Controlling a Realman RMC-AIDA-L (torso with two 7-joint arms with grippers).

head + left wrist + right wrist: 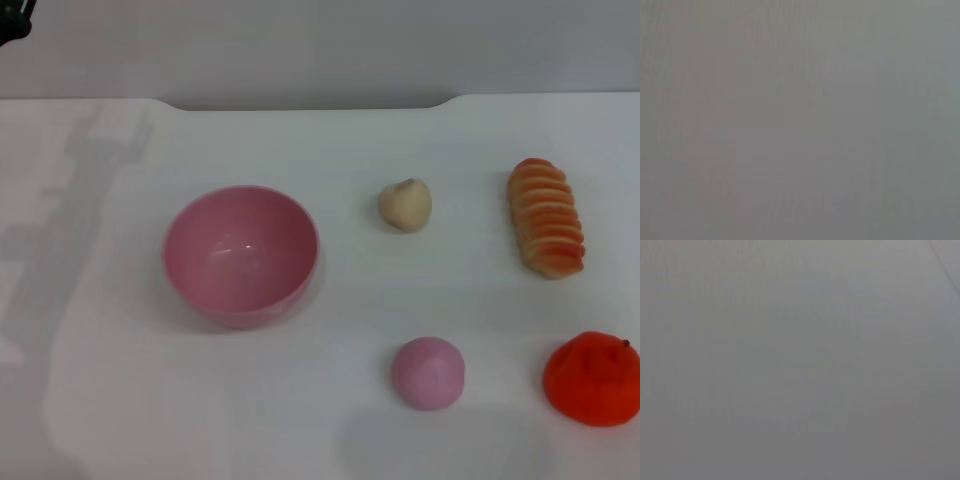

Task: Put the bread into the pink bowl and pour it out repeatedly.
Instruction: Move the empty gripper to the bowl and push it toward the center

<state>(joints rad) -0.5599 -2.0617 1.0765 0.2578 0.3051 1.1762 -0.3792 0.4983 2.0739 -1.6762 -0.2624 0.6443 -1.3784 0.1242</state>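
The white worktop [300,400] held the bread [545,217], probably light and firm; I'd grasp it mid-length. Left gripper part open; the right didn't show, state unknown.

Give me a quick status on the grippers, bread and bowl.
Left gripper part open, right gripper out of view. Ridged orange-and-tan toy bread loaf on the white table, right side, untouched. Glossy round pink plastic bowl upright, empty. Small cream bun lies between them.

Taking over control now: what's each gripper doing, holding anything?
Left gripper: part open, holding nothing.
Right gripper: not in any view; state cannot be told.
Bread lies on the table, unheld.
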